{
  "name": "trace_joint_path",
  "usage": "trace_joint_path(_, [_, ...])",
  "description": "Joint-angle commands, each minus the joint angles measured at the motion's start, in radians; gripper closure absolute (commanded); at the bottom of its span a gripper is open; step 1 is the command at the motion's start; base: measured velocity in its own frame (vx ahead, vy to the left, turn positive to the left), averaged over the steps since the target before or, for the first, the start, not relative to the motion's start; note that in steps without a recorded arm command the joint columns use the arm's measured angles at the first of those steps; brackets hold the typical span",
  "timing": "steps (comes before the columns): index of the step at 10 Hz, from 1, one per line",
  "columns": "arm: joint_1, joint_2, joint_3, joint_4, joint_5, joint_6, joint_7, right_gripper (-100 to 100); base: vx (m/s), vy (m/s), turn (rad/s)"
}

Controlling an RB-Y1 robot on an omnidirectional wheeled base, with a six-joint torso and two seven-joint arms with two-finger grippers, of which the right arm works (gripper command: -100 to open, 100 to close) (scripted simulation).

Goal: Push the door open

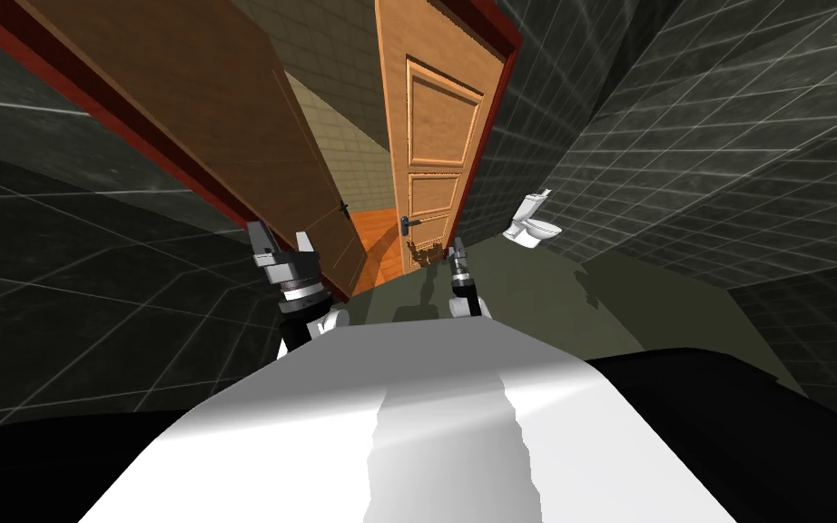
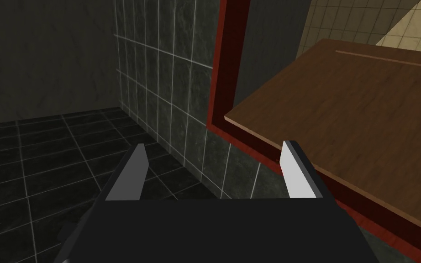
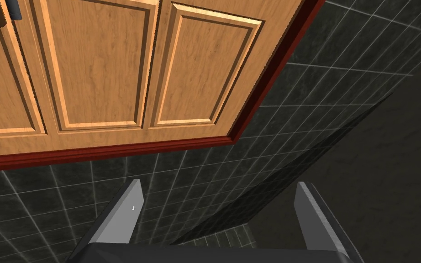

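Dark tiled walls (image 1: 725, 136), panelled wooden door (image 1: 435, 145)

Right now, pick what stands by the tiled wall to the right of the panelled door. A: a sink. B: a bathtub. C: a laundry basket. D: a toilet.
D: a white toilet stands on the floor against the dark tiled wall, just right of the panelled door.

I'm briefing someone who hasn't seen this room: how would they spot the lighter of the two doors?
Find the red door frame in the dark tiled wall ahead. Two wooden doors hang in it; the lighter door is the right one, nearer the white toilet. Like the darker door beside it, it has panels.
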Motion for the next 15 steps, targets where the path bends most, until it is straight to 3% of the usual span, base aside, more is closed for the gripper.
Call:
trace_joint_path(1, [-0.021, -0.004, 0.019, 0.03, -0.003, 0.005, -0.01, -100, 0.095, -0.011, -0.056])
trace_joint_path(15, [-0.2, -0.028, 0.191, 0.312, -0.034, 0.025, -0.091, -100, 0.103, -0.011, -0.064])
